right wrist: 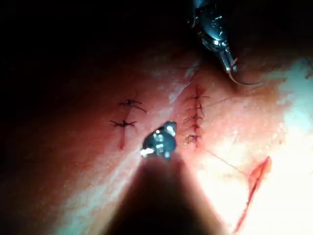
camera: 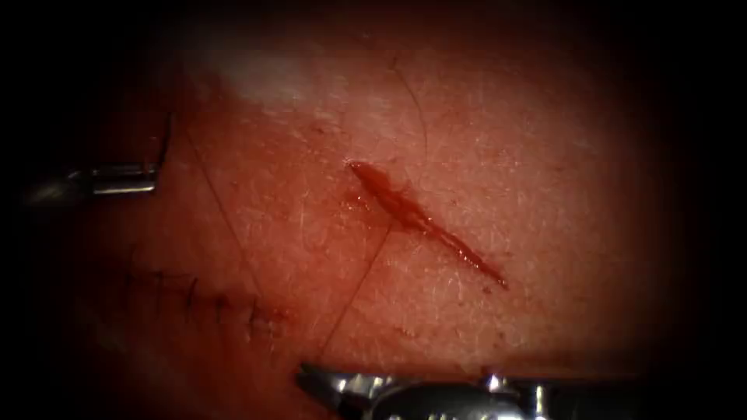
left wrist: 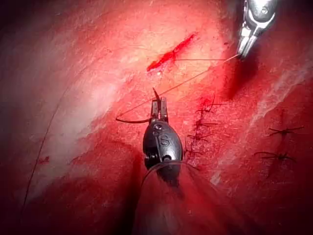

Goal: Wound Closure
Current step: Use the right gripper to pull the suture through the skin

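Tissue (camera: 498, 155) beneath; left tool (left wrist: 158, 108) clamped on needle (left wrist: 132, 120); right tool (left wrist: 243, 50) gripping thread (left wrist: 186, 83).

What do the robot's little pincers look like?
Both are tiny metal beaks on long thin sticks. The left pincer has two slim dark fingers on a rounded black knuckle stamped with a letter S. The right pincer is shiny silver, narrowing to a point, with a round pin at its hinge.
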Robot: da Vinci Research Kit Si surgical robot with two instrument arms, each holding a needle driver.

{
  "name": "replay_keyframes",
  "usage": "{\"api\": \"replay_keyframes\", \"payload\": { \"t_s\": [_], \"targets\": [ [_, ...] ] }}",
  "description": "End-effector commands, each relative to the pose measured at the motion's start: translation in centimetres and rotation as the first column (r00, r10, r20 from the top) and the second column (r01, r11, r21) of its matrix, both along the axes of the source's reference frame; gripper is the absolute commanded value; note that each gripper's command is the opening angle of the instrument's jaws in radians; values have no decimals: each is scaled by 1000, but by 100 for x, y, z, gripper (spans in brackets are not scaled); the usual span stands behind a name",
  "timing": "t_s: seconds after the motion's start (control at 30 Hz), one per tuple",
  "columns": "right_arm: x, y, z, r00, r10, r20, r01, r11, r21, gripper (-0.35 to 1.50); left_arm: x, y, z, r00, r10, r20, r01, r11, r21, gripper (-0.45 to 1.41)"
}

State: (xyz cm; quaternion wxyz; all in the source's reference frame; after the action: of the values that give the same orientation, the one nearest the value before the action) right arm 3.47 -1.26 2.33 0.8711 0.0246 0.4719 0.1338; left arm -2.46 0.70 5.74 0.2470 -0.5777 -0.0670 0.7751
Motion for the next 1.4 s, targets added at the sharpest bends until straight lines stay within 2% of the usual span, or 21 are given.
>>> {"api": "replay_keyframes", "payload": {
  "t_s": [0.03, 0.07, 0.1, 0.17, 0.23, 0.3, 0.5, 0.57, 0.8, 1.0, 1.13, 1.27, 1.33, 1.4],
  "targets": [
    [13, -9, -2, 1000, -6, -7, 6, 1000, 3, -35, -4, -7, 8, 1000, 0, 1, 0, 1000, 5, -45],
    [14, -9, -2, 1000, -6, -4, 6, 1000, 4, -35, -2, -6, 8, 1000, -1, -1, 1, 1000, 6, -45],
    [15, -6, 3, 1000, 5, -4, -5, 1000, -3, 5, 0, -6, 8, 1000, -2, -3, 2, 1000, 6, -45],
    [11, -2, 9, 1000, 19, 11, -19, 1000, -11, 49, 3, -6, 8, 1000, -4, -5, 4, 1000, 6, -45],
    [4, 9, 18, 998, 63, 25, -63, 998, -33, 104, 10, -3, 10, 1000, -5, -8, 5, 1000, 5, -45],
    [-2, 15, 22, 997, 78, 29, -77, 996, -39, 109, 16, 0, 14, 1000, -6, -11, 6, 1000, 4, -45],
    [-30, 30, 35, 991, 113, 67, -108, 991, -77, 106, 38, 2, 38, 999, -37, -21, 37, 999, 4, -45],
    [-39, 34, 38, 990, 121, 79, -113, 989, -100, 98, 40, 1, 42, 999, -42, -26, 42, 999, 0, -45],
    [-64, 55, 60, 979, 163, 120, -144, 977, -157, 88, 40, 0, 44, 998, -55, -36, 55, 998, -2, -45],
    [-65, 77, 96, 973, 187, 136, -162, 971, -174, 91, 39, -2, 45, 998, -55, -36, 55, 998, -3, -45],
    [-56, 83, 129, 975, 166, 150, -139, 975, -174, 94, 39, -3, 45, 998, -54, -35, 54, 999, -3, -45],
    [-51, 84, 144, 976, 157, 150, -130, 976, -177, 93, 38, -3, 45, 998, -53, -33, 53, 999, -3, -45],
    [-50, 85, 145, 979, 147, 140, -122, 978, -172, 67, 37, -4, 45, 998, -52, -32, 52, 999, -4, -45],
    [-50, 85, 142, 982, 135, 130, -113, 980, -165, 12, 37, -4, 46, 998, -52, -32, 52, 999, -4, -45]
  ]
}}
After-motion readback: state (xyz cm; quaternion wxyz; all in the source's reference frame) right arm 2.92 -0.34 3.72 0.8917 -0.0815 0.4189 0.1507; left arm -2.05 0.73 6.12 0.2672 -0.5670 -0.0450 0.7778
